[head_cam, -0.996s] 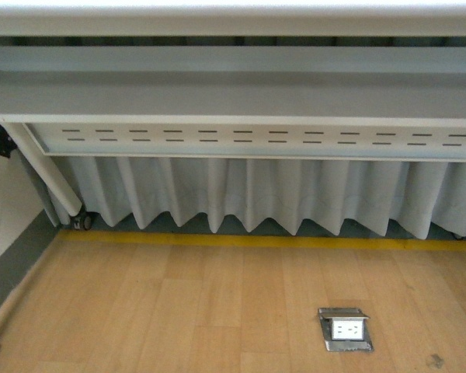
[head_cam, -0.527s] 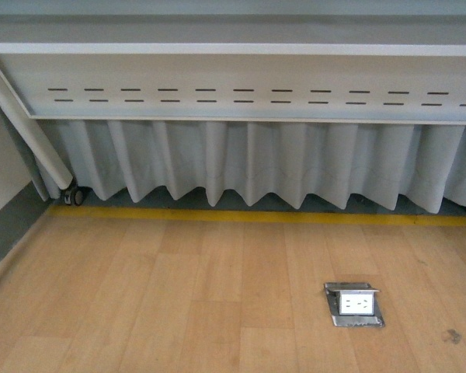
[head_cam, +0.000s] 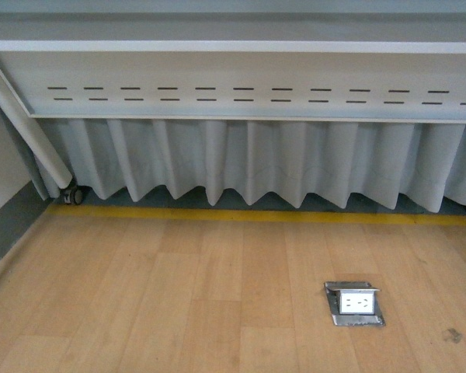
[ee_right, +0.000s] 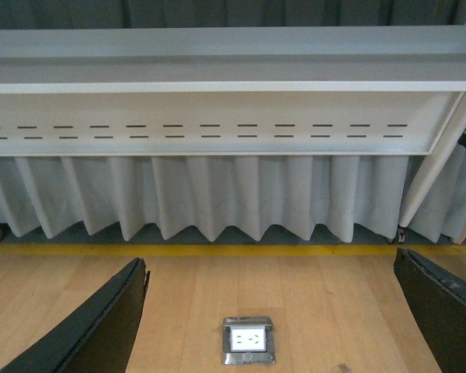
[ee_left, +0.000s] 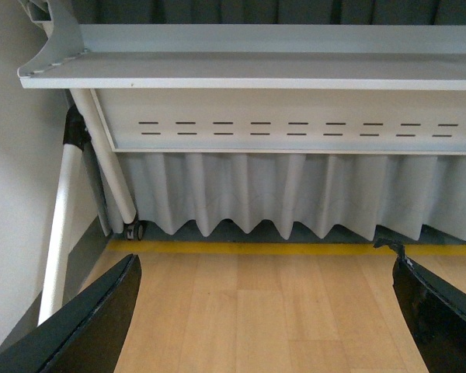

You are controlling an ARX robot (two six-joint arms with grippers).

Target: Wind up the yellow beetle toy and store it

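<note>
The yellow beetle toy is out of view in all three views. My left gripper [ee_left: 264,268] is open over bare wooden floor, its black fingers [ee_left: 101,311] wide apart with nothing between them. My right gripper [ee_right: 268,268] is open too, its black fingers [ee_right: 101,318] spread wide above the floor. Neither arm shows in the front view.
A white table [head_cam: 233,47] with a slotted underside panel [head_cam: 241,93] spans the view ahead. A pleated grey curtain [head_cam: 248,163] hangs behind a yellow floor stripe [head_cam: 248,216]. A metal floor outlet box [head_cam: 354,303] sits in the wooden floor. A slanted white table leg [head_cam: 31,132] stands at the left.
Over the past second the front view shifted: the table edge rose in the picture and more floor came into sight. Over the last half second nothing visibly moved.
</note>
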